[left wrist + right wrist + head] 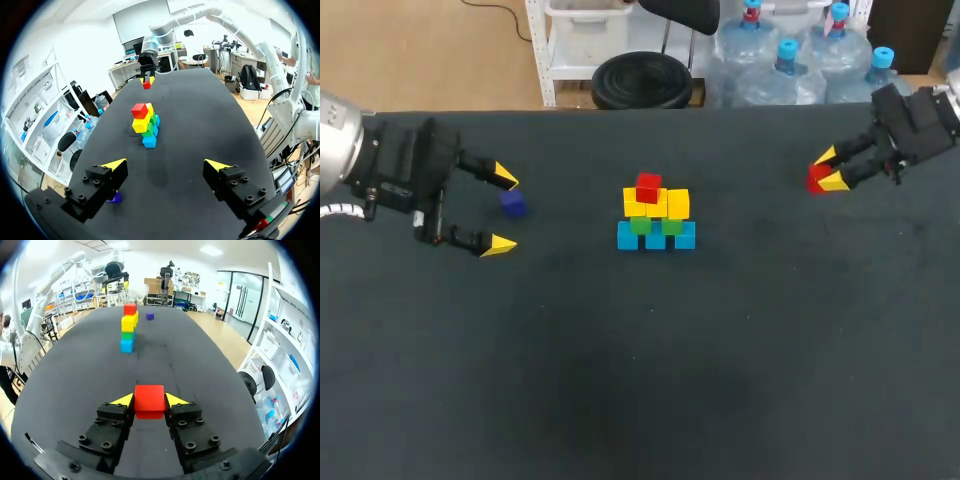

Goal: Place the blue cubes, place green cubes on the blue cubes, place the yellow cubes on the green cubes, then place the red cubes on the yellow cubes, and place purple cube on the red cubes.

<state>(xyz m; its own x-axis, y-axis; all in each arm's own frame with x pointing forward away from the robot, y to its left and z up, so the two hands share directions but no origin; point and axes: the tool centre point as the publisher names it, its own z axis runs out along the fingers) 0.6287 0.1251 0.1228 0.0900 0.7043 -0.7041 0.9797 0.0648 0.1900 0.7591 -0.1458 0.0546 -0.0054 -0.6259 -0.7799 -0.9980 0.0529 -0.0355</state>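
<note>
Clamping a red cube (pixel 149 401), your right end effector (pixel 830 169) has the bare yellow cube (pixel 678 203) at 9 o'clock

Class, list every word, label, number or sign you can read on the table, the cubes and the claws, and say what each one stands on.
No text can be read on any of them.
stack of cubes, purple cube, red cube: plain coloured faces, no print.
left claw, right claw: no legible lettering.
table: plain dark surface, no marks.
</note>
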